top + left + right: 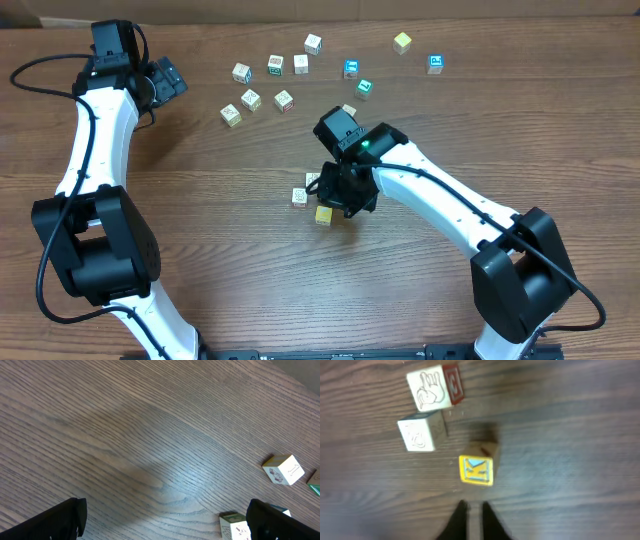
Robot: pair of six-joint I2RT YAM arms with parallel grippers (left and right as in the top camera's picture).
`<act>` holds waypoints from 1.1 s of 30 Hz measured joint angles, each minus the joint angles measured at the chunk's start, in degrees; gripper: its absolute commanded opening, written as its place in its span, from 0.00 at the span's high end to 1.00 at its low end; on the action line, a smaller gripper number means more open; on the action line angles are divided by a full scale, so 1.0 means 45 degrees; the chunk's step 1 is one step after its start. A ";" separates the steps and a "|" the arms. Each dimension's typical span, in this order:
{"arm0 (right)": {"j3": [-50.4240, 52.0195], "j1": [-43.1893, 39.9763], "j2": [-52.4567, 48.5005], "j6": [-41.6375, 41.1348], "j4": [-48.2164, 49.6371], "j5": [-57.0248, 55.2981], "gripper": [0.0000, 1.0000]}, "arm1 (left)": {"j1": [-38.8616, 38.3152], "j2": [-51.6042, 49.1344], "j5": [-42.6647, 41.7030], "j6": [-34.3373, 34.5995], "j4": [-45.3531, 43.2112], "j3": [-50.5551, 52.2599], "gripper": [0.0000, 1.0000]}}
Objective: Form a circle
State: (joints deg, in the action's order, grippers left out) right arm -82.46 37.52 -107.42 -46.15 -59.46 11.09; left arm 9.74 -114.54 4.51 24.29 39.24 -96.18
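The circle shows as a small clump of three picture cubes just left of my right gripper (338, 203). In the right wrist view these are a white cube with a red side (436, 387), a whitish cube (421, 431) below it, and a yellow cube (477, 470). The right gripper (474, 510) is shut with nothing in it, its tips a short way behind the yellow cube (323, 215). My left gripper (172, 80) hangs open at the far left, away from the clump; in its own view the left gripper (167, 525) is spread wide over bare wood.
Several loose cubes (275, 66) lie scattered across the back of the table, including blue-lit ones (436, 64). In the left wrist view, a white cube (283, 469) and another cube (234, 526) lie near the right finger (280, 522). The table is dark wood (230, 260).
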 measured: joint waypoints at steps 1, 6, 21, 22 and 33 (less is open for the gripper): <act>0.0049 0.0039 0.0000 -0.0010 0.0034 0.0170 0.96 | 0.0000 0.0000 0.0000 0.0000 0.0000 0.0000 0.00; 0.0602 0.0636 0.0000 -0.0486 0.1472 0.0597 0.96 | 0.0000 0.0000 0.0000 0.0000 0.0000 0.0000 0.00; 0.2594 0.1078 0.0000 -0.2545 0.2191 0.0471 0.96 | 0.0000 0.0000 0.0000 0.0000 0.0000 0.0000 0.01; 0.2623 0.1078 0.0000 -0.2579 0.2307 0.0447 0.96 | 0.0000 0.0000 0.0000 0.0000 0.0000 0.0000 0.00; 0.3002 0.1030 0.0000 -0.3172 0.2948 0.0141 0.96 | 0.0000 0.0000 0.0000 0.0000 0.0000 0.0000 0.00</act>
State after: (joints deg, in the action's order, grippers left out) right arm -68.95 42.15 -107.42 -60.42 -46.19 11.73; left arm 9.74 -114.54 4.51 24.29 39.24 -96.18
